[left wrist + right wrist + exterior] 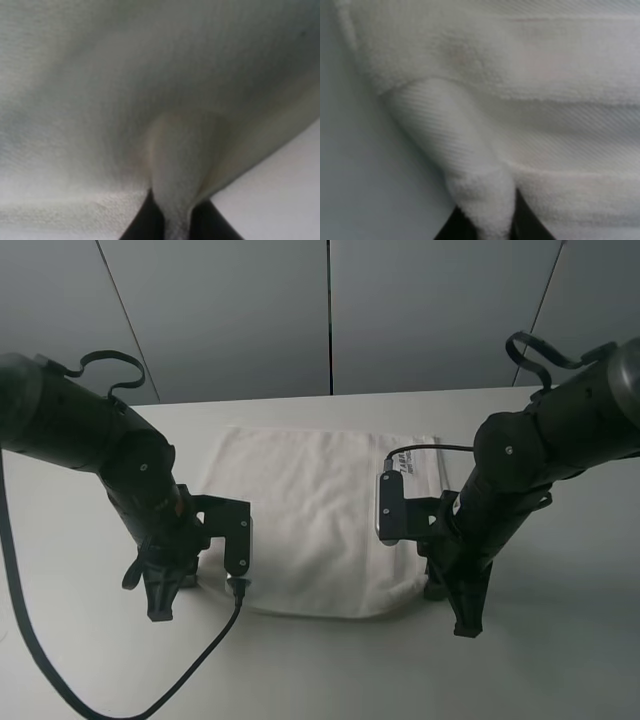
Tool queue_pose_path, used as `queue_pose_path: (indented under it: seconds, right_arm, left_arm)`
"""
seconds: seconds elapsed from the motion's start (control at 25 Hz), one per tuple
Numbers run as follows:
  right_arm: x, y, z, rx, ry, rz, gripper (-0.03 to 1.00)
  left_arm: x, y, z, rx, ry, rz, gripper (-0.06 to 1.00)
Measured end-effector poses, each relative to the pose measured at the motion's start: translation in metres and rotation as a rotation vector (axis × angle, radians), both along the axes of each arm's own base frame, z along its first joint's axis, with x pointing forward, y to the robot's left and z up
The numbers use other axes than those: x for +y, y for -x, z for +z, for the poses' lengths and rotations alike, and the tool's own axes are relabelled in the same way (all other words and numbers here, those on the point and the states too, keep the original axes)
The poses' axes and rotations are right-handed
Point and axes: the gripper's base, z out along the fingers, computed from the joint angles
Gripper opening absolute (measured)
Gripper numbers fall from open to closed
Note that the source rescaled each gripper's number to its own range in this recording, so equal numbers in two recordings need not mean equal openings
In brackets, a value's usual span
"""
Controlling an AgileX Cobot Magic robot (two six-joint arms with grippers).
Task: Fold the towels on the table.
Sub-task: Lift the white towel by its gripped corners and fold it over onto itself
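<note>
White towel lies rumpled on the table. The head and wrist cams show it; left gripper and right gripper each pinch a fold.

Left claw, right claw angled down, both pinched on towel.
</note>
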Motion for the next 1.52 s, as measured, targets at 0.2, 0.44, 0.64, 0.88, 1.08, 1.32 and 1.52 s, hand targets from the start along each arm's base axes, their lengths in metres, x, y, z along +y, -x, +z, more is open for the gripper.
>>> queue_pose_path:
  seconds: [0.2,0.44,0.64,0.88,1.08,1.32,1.52]
  right_arm:
    - [-0.005,0.012,0.010,0.076,0.015,-0.005,0.00]
    - [-0.007,0.022,0.040,0.094,-0.014,-0.011,0.00]
    - [-0.009,0.030,0.064,0.079,-0.063,-0.034,0.00]
    - [-0.013,0.039,0.084,0.075,-0.088,-0.088,0.00]
    - [-0.012,0.039,0.091,0.090,-0.101,-0.305,0.00]
    - [-0.004,0.024,0.108,0.052,-0.139,-0.451,0.00]
    - [0.000,0.011,0.123,-0.006,-0.167,-0.530,0.00]
  left_arm:
    - [0.003,0.006,0.008,0.040,-0.012,0.073,0.01]
    - [0.006,0.015,0.029,0.080,-0.010,0.136,0.01]
    - [0.005,0.026,0.045,0.115,-0.009,0.154,0.01]
    - [0.001,0.034,0.065,0.118,0.075,0.233,0.01]
    - [0.000,0.033,0.079,0.053,0.139,0.322,0.01]
    - [-0.002,0.029,0.091,-0.023,0.225,0.442,0.00]
    - [-0.004,0.025,0.096,-0.067,0.289,0.570,0.00]
